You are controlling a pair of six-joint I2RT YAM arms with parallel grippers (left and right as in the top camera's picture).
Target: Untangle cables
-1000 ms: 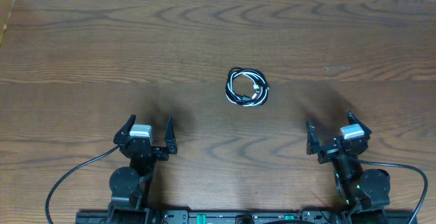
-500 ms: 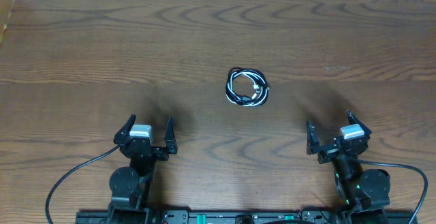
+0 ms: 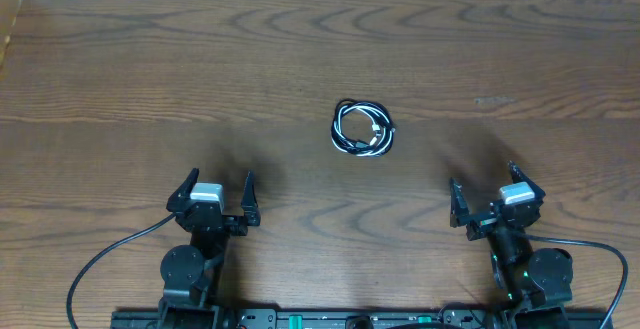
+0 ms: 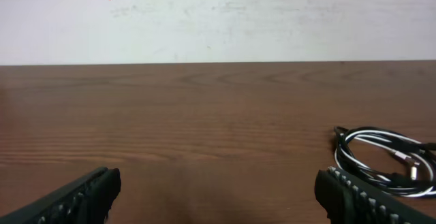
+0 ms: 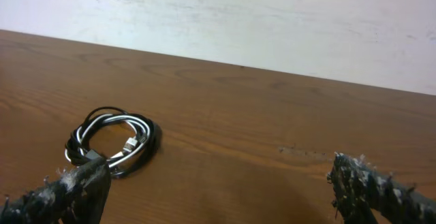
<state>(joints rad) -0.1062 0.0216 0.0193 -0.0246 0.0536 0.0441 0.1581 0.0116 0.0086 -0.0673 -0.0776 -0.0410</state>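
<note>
Cables (image 3: 363,129) in one round coil mid-frame on worktop (image 3: 150,69); left gripper (image 3: 219,182) and right gripper (image 3: 483,179) fingers wide apart, empty.

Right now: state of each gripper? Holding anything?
Left gripper: open, holding nothing.
Right gripper: open, holding nothing.

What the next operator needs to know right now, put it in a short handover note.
Left gripper: open, empty, raised near the front edge of the table.
Right gripper: open, empty, likewise near the front edge.
Cables: white and black, wound together in one small coil mid-table, ahead of both arms and between them; neither gripper touches it.
Done: nothing yet.
Left: reach the coil, pull the two cords apart.
</note>
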